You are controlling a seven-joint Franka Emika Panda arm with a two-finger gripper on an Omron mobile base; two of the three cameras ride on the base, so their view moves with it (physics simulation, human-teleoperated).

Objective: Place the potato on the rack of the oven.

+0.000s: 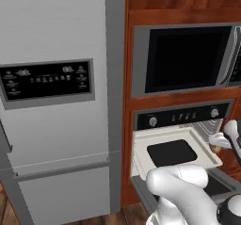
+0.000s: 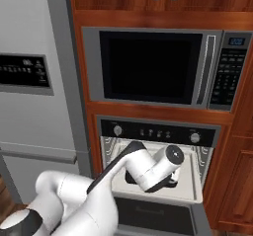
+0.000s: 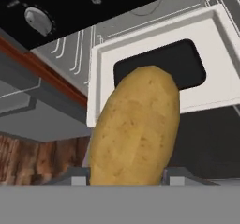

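Observation:
The potato (image 3: 136, 124), yellowish-brown and oval, stands large in the hand view, with my gripper (image 3: 129, 176) shut on it. Beyond it lies the dark rack (image 3: 187, 63), set in a pale cream pulled-out shelf (image 3: 108, 59) of the oven (image 3: 70, 3). In the left base view my gripper (image 1: 217, 144) hangs at the right rim of that shelf, and a sliver of the potato (image 1: 215, 148) shows under the hand. There the rack (image 1: 171, 152) lies to the gripper's left. In the right base view my arm covers most of the rack (image 2: 129, 178).
The oven door (image 1: 217, 184) hangs open below the shelf. A steel microwave (image 1: 183, 59) sits above the oven's black control strip (image 2: 158, 131) with its silver knobs. The tall grey fridge (image 1: 52, 101) stands to the left. Red-brown cabinetry (image 2: 237, 180) frames the oven.

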